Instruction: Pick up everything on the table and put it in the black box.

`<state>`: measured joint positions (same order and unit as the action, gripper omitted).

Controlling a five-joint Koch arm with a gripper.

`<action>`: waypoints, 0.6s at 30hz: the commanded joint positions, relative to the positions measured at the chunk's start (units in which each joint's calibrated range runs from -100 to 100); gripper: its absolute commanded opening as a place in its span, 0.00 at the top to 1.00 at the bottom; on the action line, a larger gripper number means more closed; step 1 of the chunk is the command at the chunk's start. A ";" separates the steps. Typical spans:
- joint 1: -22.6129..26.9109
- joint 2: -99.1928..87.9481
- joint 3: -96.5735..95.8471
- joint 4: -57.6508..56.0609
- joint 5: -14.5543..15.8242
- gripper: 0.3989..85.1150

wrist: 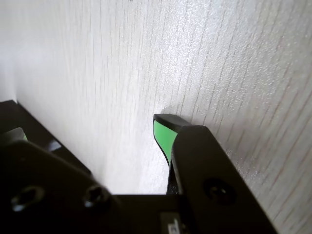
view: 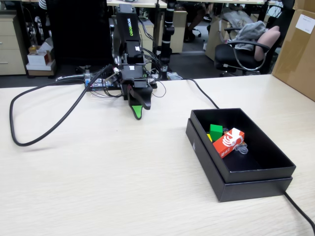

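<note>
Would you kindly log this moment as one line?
end effector: jaws together, empty, above table | green cube, red packet: in black box

Box on the counter, items inside

In the fixed view, the box sits on the counter; packet and cube lie inside it; the end effector is left of the box, well apart.

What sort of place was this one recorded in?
Most likely an open-plan office. Behind the wood-grain table stand a swivel office chair draped with clothing, rows of desks, and a drawer cabinet; a brown cardboard carton sits at the table's right edge.
</note>
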<state>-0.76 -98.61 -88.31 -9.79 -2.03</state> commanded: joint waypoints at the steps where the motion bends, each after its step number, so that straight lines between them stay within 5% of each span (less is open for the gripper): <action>1: -0.05 0.44 -0.90 0.33 -0.05 0.42; 18: -0.44 2.05 -3.17 2.14 -0.83 0.42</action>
<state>-1.10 -98.23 -90.50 -6.66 -2.42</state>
